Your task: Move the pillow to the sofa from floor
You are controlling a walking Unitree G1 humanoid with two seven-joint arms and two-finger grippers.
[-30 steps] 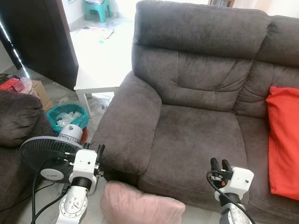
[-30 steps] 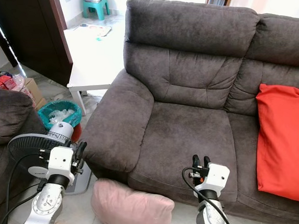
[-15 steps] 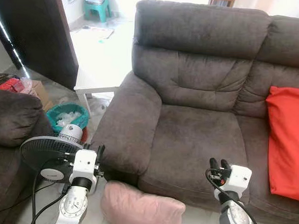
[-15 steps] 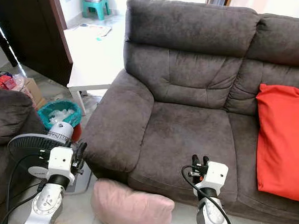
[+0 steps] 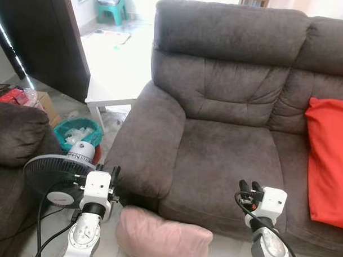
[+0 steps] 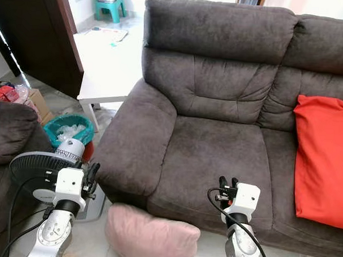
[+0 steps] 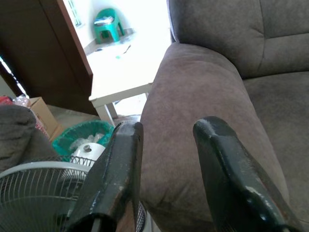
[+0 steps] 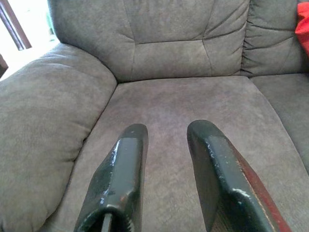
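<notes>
Grey sofa, pink pillow on floor, partly cut off, left hand and right hand both parted, empty.

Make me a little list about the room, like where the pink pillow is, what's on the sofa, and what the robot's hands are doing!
pink pillow: on the floor, against the sofa's front, not picked up yet
sofa: dark grey, left seat bare
red cushion: on the sofa's right seat
left gripper: fingers open, holding nothing, raised by the sofa's armrest
right gripper: fingers open, holding nothing, over the seat's front edge
fan: on the floor, left of the pillow
green bin: behind the fan
white table: beside the sofa
</notes>
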